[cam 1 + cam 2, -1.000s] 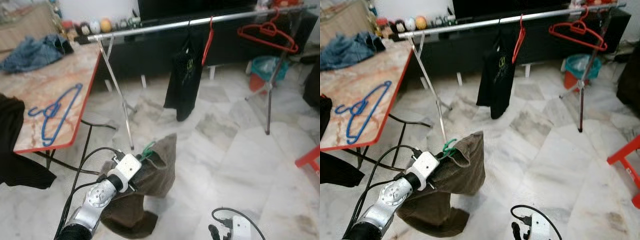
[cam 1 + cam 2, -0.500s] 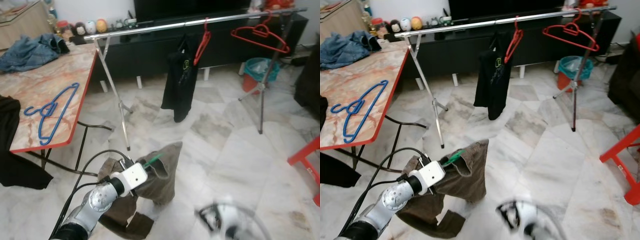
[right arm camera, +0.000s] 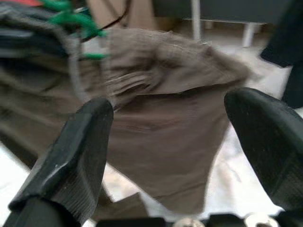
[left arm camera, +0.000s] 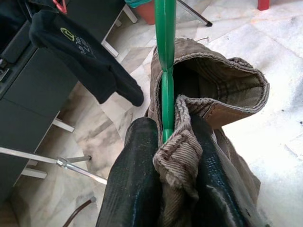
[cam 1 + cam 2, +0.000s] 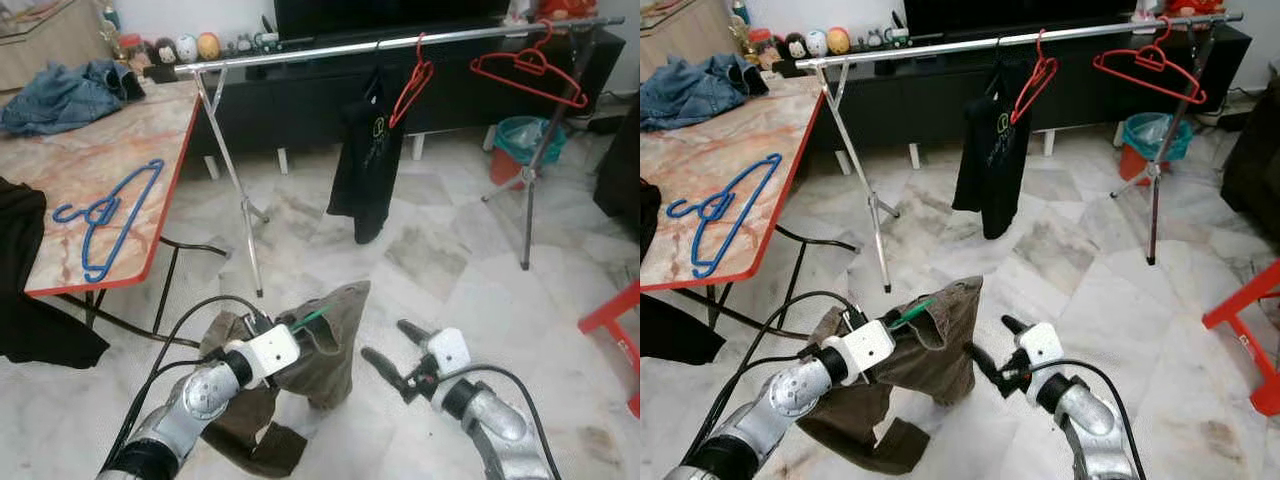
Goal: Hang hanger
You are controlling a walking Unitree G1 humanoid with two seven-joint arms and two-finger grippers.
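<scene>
Holding the green hanger [image 4: 165, 56] w/ brown corduroy trousers [image 5: 325, 345] draped on it, your left gripper [image 5: 262, 330] sits low in front of you, above the marble floor [image 5: 450, 270]. In the left wrist view its two black fingers [image 4: 135, 179] are pinched together on the hanger's stem and a fold of the trouser waistband, so it's clamped, not spread. The trousers hang down from there, and one leg trails onto the floor below your left arm.

Your right gripper [image 5: 392, 348] is just beside the trousers, on their right, pointing at the cloth. Its fingers [image 3: 80, 151] are spread wide w/ nothing between them; the right wrist view looks through that gap straight at the brown fabric, a bit blurred. Can't tell if a fingertip touches the cloth.

The chrome clothes rail [image 5: 300, 55] runs across the far side of the room, well apart from the hanger you hold. On it: a black T-shirt [image 5: 368, 165], a red hanger [image 5: 410, 85] just beside the shirt, and another red hanger [image 5: 530, 72] further right, near the rail's right-hand leg.

To your left is a marble-top table [image 5: 60, 170] w/ a red edge. A blue hanger [image 5: 105, 215] lies flat on it, and a denim garment [image 5: 60, 95] is bunched at its far end. A dark cloth hangs over the near left edge.
</scene>
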